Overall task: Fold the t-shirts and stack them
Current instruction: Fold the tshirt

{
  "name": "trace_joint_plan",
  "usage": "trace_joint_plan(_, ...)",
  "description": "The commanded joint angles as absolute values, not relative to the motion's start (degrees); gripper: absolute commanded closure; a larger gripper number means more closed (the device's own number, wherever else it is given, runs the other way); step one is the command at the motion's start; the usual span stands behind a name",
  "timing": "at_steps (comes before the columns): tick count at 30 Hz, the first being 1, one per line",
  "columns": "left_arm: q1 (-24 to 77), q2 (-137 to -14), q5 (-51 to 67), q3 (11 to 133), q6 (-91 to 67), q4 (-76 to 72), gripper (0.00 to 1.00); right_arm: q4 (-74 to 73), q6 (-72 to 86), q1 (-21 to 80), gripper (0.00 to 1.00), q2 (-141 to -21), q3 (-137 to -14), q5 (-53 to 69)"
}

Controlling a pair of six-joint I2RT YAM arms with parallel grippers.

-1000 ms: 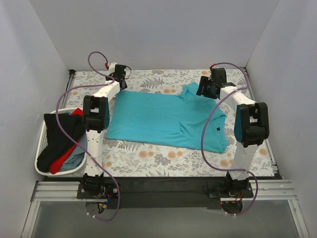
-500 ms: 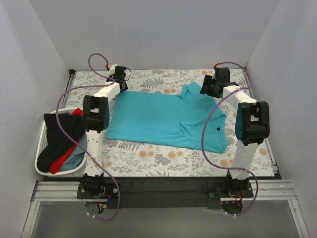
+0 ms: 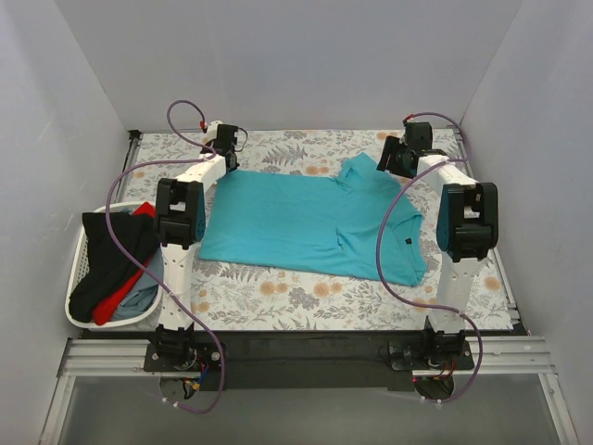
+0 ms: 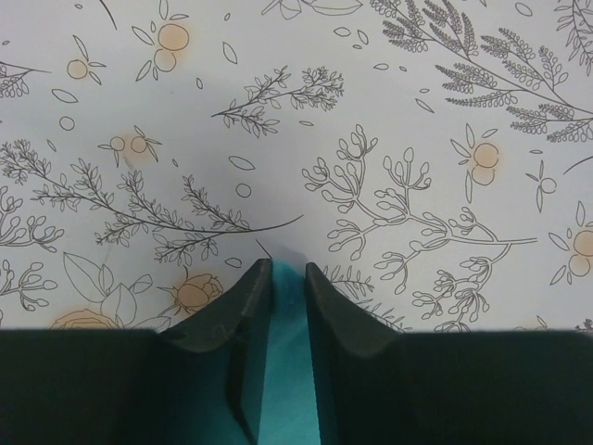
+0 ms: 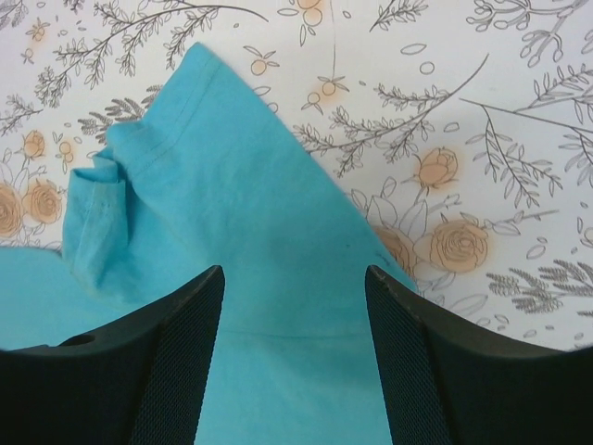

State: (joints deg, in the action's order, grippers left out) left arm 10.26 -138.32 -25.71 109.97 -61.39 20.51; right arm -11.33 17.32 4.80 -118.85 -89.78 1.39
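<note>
A plain turquoise t-shirt (image 3: 310, 221) lies spread on the flowered table cloth, its sleeve bunched at the far right. My left gripper (image 3: 225, 159) is at the shirt's far left corner and is shut on the turquoise cloth (image 4: 287, 371), which shows between the fingertips (image 4: 252, 287). My right gripper (image 3: 393, 164) hovers open over the shirt's far right sleeve (image 5: 213, 185), its jaws wide apart with cloth (image 5: 296, 352) below them. Black, red and greyish blue shirts (image 3: 116, 260) lie heaped in the basket.
A white slatted basket (image 3: 79, 301) stands at the left edge of the table. White walls close in the table on three sides. Purple cables loop over both arms. The flowered cloth (image 3: 306, 297) shows bare in front of the shirt.
My right gripper has moved a little farther back and right over the sleeve. The left gripper and the shirt have hardly moved.
</note>
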Motion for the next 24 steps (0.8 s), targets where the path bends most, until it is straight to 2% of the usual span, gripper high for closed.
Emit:
trace_joint_plan(1,10.6,-134.5,-26.1,109.2,-61.0,21.7,0.82,-9.2,16.4,4.7,0.3,-121.8,-94.3,2.2)
trace_joint_plan(6,10.6,-134.6,-27.3,109.0,-60.8,21.6,1.0,-9.2,16.4,4.6,0.27,-124.7,-97.1,1.5)
trace_joint_plan(16,10.5,-134.3,-28.7,107.9,-61.3,21.4,1.0,-10.2,16.6,4.6,0.27,-132.4,-105.1,1.3)
trace_joint_plan(19,10.5,-134.4,-28.6,108.0,-61.4,21.2,1.0,-11.2,16.8,4.7,0.34,-134.5,-107.9,1.4)
trace_joint_plan(22,10.5,-134.5,-28.7,108.2,-61.6,21.1,1.0,-13.4,17.0,5.8,0.36,-136.0,-109.2,0.3)
trace_joint_plan(24,10.5,-134.5,-28.5,108.4,-61.7,21.1,1.0,-15.9,16.8,7.1,0.38,-136.6,-110.0,-4.7)
